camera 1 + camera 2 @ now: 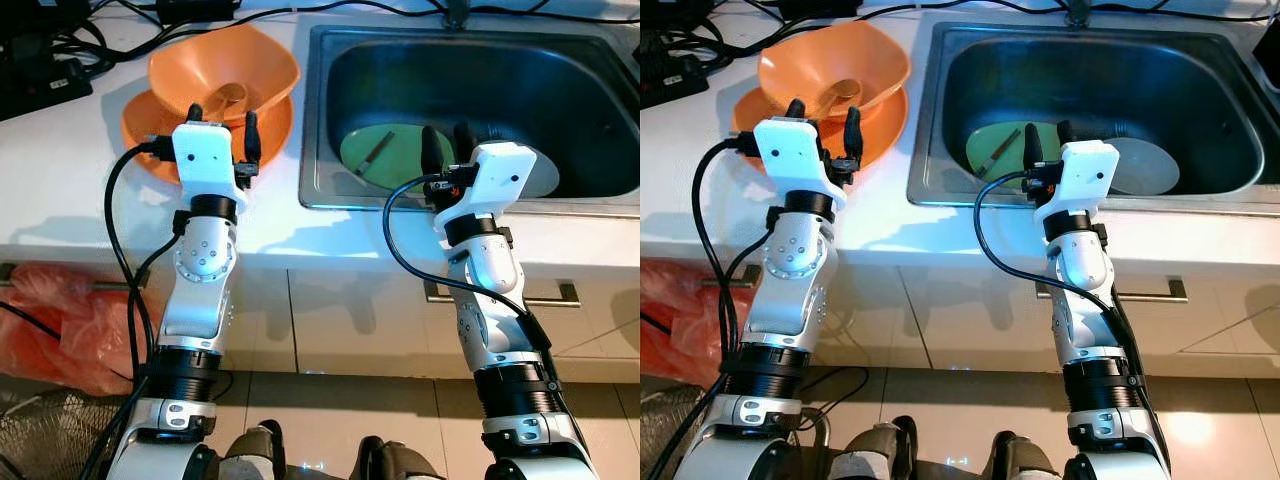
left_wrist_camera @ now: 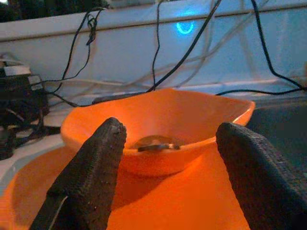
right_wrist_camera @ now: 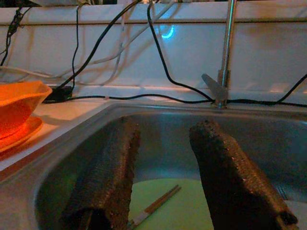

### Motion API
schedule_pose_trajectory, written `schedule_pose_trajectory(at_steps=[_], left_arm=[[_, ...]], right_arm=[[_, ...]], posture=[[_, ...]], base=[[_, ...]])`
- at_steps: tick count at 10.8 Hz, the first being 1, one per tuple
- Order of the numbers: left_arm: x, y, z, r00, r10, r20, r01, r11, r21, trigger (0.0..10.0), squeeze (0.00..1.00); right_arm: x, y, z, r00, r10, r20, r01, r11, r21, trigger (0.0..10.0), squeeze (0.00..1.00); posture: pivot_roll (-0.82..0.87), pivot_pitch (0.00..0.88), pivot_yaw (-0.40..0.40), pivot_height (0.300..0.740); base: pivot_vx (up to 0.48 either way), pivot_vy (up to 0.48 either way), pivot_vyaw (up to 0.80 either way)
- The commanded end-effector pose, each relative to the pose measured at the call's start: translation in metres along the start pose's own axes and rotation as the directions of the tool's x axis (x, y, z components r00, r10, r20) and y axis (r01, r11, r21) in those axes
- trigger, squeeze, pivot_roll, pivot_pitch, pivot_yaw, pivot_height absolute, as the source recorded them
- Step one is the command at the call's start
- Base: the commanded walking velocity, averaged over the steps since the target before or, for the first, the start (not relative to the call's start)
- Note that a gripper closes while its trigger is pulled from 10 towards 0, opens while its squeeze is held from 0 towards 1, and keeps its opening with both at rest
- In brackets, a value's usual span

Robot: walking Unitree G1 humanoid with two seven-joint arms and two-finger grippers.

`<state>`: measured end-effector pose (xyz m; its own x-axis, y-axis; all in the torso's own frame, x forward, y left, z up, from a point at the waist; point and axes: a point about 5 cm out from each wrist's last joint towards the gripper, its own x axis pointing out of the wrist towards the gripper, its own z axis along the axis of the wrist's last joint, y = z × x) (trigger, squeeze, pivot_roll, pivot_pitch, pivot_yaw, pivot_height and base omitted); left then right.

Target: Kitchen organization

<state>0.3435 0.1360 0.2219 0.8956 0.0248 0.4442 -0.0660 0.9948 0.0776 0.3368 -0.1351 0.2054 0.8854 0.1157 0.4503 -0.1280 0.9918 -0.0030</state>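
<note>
An orange bowl (image 1: 225, 62) with a spoon inside sits on an orange plate (image 1: 160, 135) on the white counter, left of the sink. My left gripper (image 1: 222, 122) is open, its fingers (image 2: 91, 172) over the plate, at the bowl's near rim. In the steel sink (image 1: 470, 60) lie a green plate (image 1: 385, 155) with chopsticks (image 1: 372, 156) on it and a grey plate (image 1: 545, 175) beside it. My right gripper (image 1: 448, 142) hovers open over the sink's near rim, above the green plate (image 3: 172, 206) and chopsticks (image 3: 156, 206).
Black cables and a power strip (image 1: 40, 85) lie at the back left of the counter. A faucet (image 3: 223, 57) stands behind the sink. Cabinet doors with a handle (image 1: 555, 295) are below the counter, and a red plastic bag (image 1: 50, 320) hangs from a cabinet handle at left.
</note>
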Motion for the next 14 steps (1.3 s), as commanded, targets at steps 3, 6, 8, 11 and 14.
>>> schedule_pose_trajectory(at_steps=[3,6,8,11,14], left_arm=[[0.0039,-0.0006,0.0008,1.0,0.025,-0.005,-0.025,1.0,-0.013,0.0,0.0],[0.0034,-0.0029,-0.0001,1.0,0.019,-0.009,-0.02,1.0,-0.021,0.0,0.0],[0.0037,-0.004,-0.0001,1.0,0.013,-0.011,-0.013,1.0,-0.022,0.0,0.0],[0.0039,-0.0043,0.001,1.0,0.01,-0.005,-0.01,1.0,-0.02,0.0,0.0],[0.0045,-0.0054,0.0027,1.0,0.004,0.006,-0.004,1.0,-0.015,0.0,0.0]], right_arm=[[-0.0017,-0.0013,0.0025,1.0,-0.005,0.007,0.005,1.0,0.008,10.0,0.0],[-0.002,-0.0014,0.002,1.0,-0.005,0.003,0.005,1.0,0.008,10.0,0.0],[-0.0021,-0.0012,0.0019,1.0,-0.005,0.002,0.005,1.0,0.008,10.0,0.0],[-0.0022,-0.0008,0.0014,1.0,-0.003,0.0,0.003,1.0,0.009,10.0,0.0],[-0.0024,-0.001,0.001,1.0,-0.006,-0.001,0.006,1.0,0.008,10.0,0.0]], posture=[[0.09,0.201,-0.009,0.74],[0.09,0.2,-0.009,0.74],[0.09,0.201,-0.008,0.74],[0.09,0.202,-0.009,0.74],[0.09,0.201,-0.008,0.74]], base=[[0.0,0.0,0.0],[0.0,0.0,0.0],[0.0,0.0,0.0],[0.0,0.0,0.0],[0.0,0.0,0.0]])
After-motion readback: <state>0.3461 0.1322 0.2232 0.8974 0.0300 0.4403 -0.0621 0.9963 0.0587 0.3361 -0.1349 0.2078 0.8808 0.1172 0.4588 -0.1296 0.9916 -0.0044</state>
